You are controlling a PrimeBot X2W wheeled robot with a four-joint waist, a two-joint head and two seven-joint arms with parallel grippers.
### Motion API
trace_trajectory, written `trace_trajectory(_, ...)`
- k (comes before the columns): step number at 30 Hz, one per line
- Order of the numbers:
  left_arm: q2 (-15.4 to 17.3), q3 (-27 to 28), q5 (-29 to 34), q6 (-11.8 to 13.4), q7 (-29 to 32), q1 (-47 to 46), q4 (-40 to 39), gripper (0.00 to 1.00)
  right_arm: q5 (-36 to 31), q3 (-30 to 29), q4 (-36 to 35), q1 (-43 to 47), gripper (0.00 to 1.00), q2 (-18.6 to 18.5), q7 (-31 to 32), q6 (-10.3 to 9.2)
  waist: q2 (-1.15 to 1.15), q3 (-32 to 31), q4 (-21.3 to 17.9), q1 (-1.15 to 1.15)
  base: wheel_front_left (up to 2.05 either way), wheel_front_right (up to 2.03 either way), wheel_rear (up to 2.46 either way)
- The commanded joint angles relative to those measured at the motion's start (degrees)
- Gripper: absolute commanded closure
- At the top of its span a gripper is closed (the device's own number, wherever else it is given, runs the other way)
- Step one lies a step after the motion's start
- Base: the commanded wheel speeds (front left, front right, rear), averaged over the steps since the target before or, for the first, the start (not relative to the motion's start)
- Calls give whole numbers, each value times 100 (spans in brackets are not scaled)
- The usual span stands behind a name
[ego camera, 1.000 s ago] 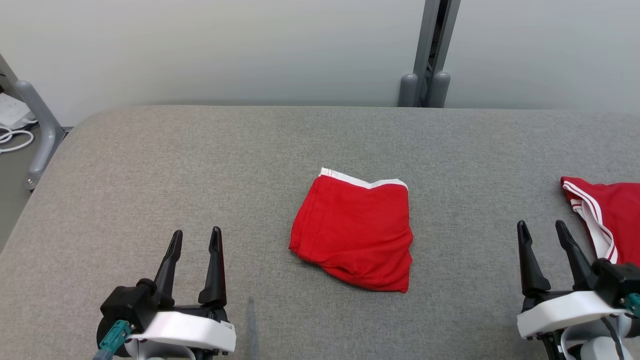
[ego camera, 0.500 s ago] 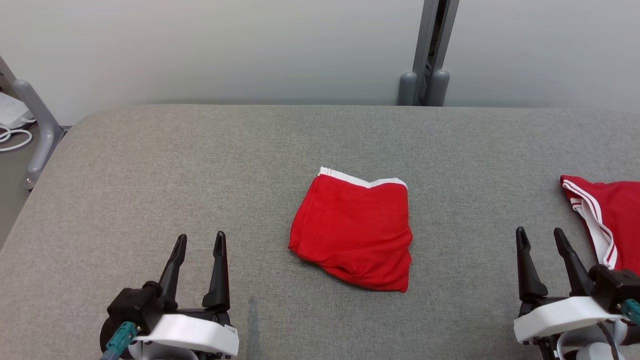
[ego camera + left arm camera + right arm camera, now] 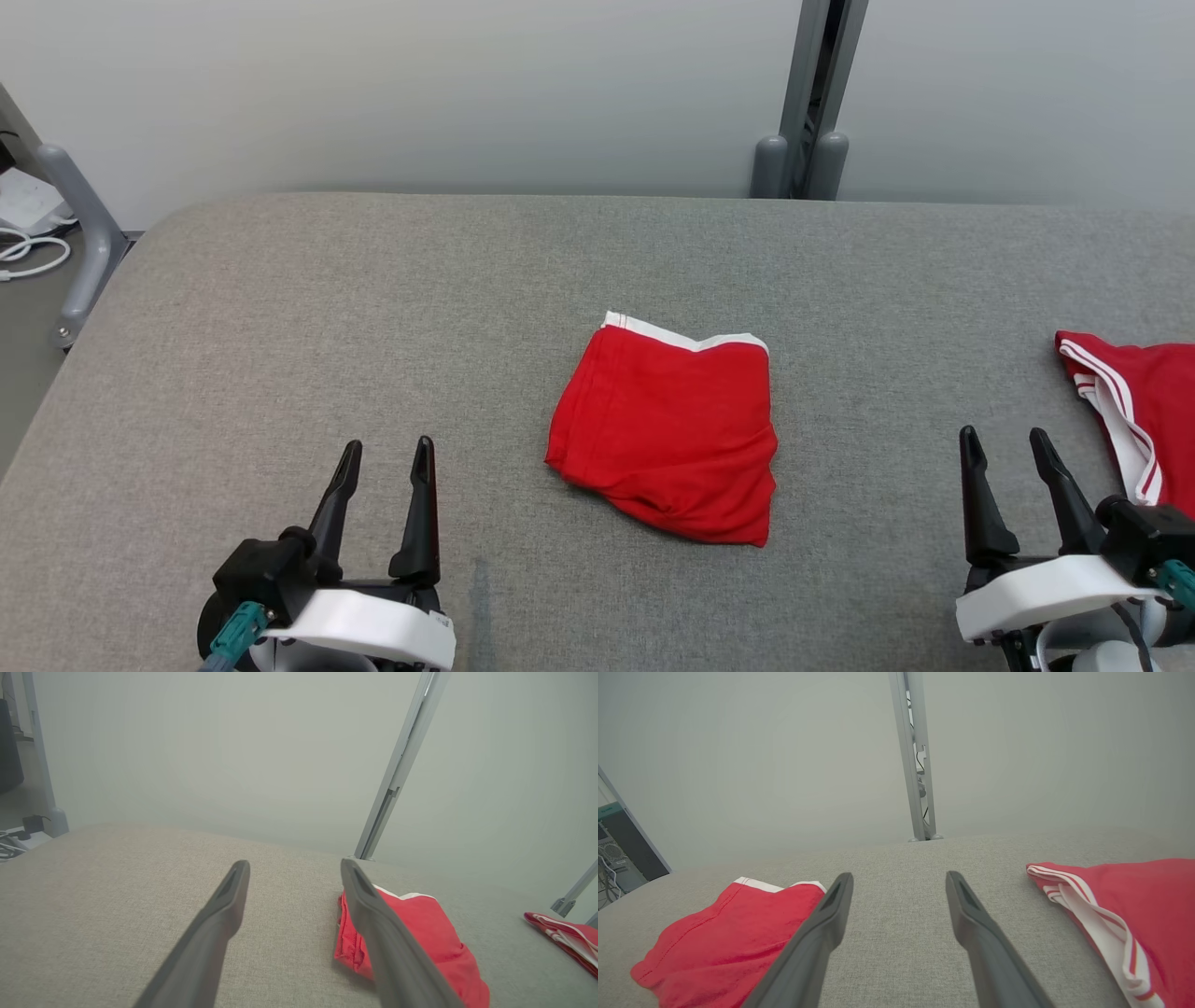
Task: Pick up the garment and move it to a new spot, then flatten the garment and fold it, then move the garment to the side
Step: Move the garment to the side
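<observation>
Left gripper (image 3: 388, 443) and right gripper (image 3: 1002, 432) have each drawn back slightly toward the near edge of the grey table (image 3: 280, 308), fingers spread apart and holding nothing. Folded red garment (image 3: 667, 434) lies mid-table between them, untouched; a second red garment (image 3: 1144, 411) lies at the right edge.

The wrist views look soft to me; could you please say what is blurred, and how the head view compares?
Head view: even, diffuse light, sharp throughout; the folded garment throws only a thin shadow. Left wrist view: near fingers blurred, wall hazy. Right wrist view: the same, weave of the table crisp.
</observation>
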Motion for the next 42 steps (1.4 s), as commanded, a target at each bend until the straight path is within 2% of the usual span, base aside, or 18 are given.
trace_trajectory(1, 23, 7, -37, -16, -19, 21, 15, 0, -11, -24, 18, 32, 0, -17, -31, -3, 0, -1, 19, 0, 0, 0, 0)
trace_trajectory(21, 24, -47, -23, -26, -19, 11, 42, 0, 16, -39, 79, 43, 0, -14, -31, -3, 0, 43, 97, 0, 0, 0, 0)
trace_trajectory(25, 23, -102, -25, -42, -20, -92, 48, 0, -20, 234, 166, -72, 0, -118, 91, -3, 0, 152, 179, 0, 0, 0, 0)
trace_trajectory(32, 25, -342, -91, -23, -20, -251, 42, 0, 1317, 861, 473, -382, 0, -243, 1128, -3, 0, 454, 459, 0, 0, 0, 0)
trace_trajectory(37, 29, -450, -118, -9, -20, -365, 61, 0, 2413, 1063, 376, -676, 0, -398, 1789, -3, 0, 677, 719, 0, 0, 0, 0)
trace_trajectory(42, 24, -516, -148, 2, -20, -458, 76, 0, 3084, 1230, 431, -918, 0, -606, 2363, -3, 0, 816, 956, 0, 0, 0, 0)
